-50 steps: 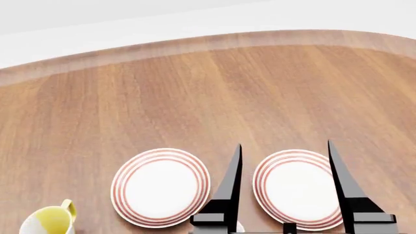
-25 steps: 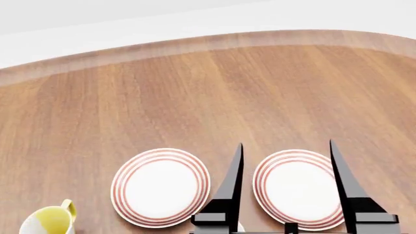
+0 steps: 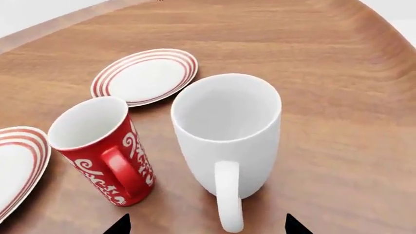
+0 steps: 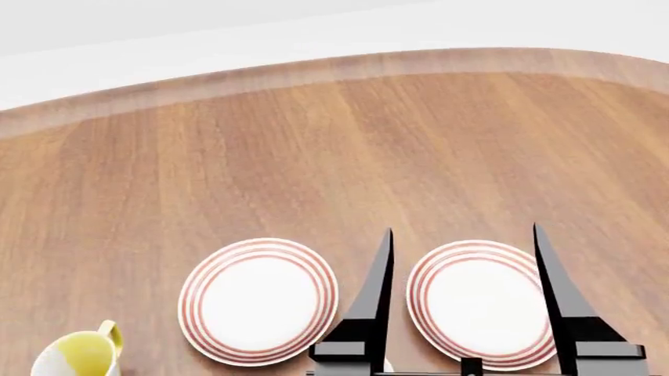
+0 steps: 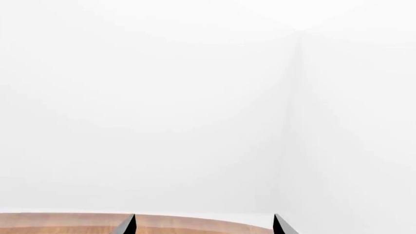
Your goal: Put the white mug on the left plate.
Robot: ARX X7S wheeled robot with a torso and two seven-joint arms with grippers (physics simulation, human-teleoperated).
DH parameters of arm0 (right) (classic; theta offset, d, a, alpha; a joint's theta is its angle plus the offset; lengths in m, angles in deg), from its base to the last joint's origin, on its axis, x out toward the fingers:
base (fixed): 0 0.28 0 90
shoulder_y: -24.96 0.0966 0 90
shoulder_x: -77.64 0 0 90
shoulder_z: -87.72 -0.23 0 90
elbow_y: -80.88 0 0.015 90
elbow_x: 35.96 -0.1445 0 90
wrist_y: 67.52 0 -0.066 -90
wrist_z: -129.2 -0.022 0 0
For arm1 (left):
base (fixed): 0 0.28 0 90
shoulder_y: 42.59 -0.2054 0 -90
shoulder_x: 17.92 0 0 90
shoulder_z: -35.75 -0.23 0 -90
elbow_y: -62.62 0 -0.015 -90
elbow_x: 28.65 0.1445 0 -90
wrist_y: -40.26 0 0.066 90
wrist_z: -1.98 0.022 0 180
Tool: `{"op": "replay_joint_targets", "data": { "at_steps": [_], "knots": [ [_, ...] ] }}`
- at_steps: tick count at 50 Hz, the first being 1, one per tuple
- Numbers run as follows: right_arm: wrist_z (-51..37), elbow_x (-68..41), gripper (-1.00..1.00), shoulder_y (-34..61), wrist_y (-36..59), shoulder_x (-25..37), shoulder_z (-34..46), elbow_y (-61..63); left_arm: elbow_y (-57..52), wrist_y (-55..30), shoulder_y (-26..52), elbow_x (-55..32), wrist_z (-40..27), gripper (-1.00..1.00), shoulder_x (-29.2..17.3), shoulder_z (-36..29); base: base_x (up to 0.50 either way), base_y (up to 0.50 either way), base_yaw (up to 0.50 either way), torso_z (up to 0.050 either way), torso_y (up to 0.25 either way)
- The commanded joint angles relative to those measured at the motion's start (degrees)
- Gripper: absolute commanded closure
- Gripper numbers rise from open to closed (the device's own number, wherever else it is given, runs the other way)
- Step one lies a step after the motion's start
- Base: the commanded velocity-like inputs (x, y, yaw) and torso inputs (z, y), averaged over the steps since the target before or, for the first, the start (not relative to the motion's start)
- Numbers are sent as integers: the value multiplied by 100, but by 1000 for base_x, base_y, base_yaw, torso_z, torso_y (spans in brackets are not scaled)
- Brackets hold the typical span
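Observation:
The white mug (image 3: 227, 131) stands upright on the wooden table, tall and plain, with its loop handle turned toward my left gripper (image 3: 208, 225). That gripper is open, and the handle's lower end reaches in between its two black tips without touching them. In the head view the left plate (image 4: 258, 301) lies flat with nothing on it. My right gripper (image 4: 462, 229) is open, its fingers standing over the table beside and above the right plate (image 4: 479, 304). The head view shows at most a white sliver at its lower edge where the mug stands.
A red patterned mug (image 3: 104, 151) stands close beside the white mug. Two ringed plates (image 3: 144, 75) (image 3: 16, 165) show in the left wrist view; which is which I cannot tell. A white mug with yellow inside (image 4: 78, 352) sits front left. The table's curved far edge (image 4: 334, 66) meets a white wall.
The right gripper's fingers have crept slightly to the right and forward in the head view. The plates and the yellow-lined mug have not moved.

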Motion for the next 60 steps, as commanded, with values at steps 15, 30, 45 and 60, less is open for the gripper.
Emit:
{"op": "replay_joint_targets", "data": {
  "at_steps": [15,30,45,60],
  "knots": [
    [-30,-30,-100,-22,-36,23,1,-24,436,88,139,58,-27,-100,319,-203,0,0,0,0,0],
    [-75,-95,-100,-9,-30,65,-4,-22,1060,318,270,7,-28,-100,545,-177,0,0,0,0,0],
    [13,-49,-100,-6,-4,19,-25,9,1379,377,364,47,-51,-100,675,-262,0,0,0,0,0],
    [40,-66,-100,-20,-44,4,-92,2,1618,429,489,71,-53,-100,780,-334,0,0,0,0,0]
  ]
}}
